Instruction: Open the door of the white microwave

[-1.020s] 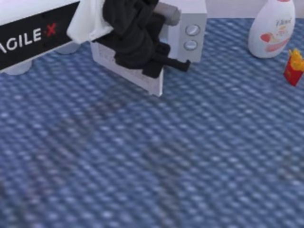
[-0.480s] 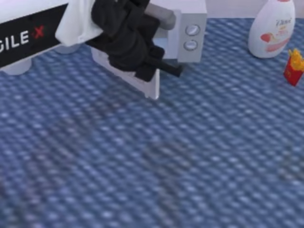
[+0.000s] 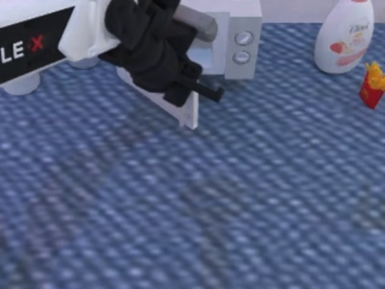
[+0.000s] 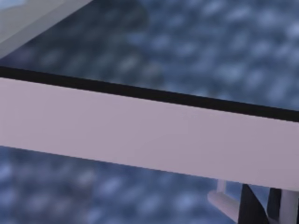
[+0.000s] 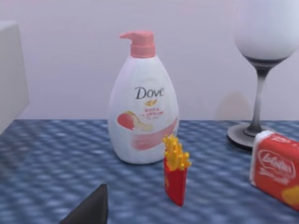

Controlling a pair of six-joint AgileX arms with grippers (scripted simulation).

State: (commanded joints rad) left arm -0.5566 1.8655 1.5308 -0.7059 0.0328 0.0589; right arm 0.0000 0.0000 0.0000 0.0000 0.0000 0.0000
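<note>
On the blue counter [image 3: 240, 198], my left fingers [image 3: 207, 91] grip the door [image 3: 189, 111], partly open. Next I pull it wider.

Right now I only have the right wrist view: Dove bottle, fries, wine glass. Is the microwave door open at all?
Observer: Yes. From the top view, the door stands swung well out from the white microwave, toward the table's left.
Operator: Which arm is on it?
Observer: The left gripper is at the door's free edge. The right arm does not show in the top view.
Operator: Can you see inside?
Observer: A pale strip of the cavity shows between the door and the knob panel.
</note>
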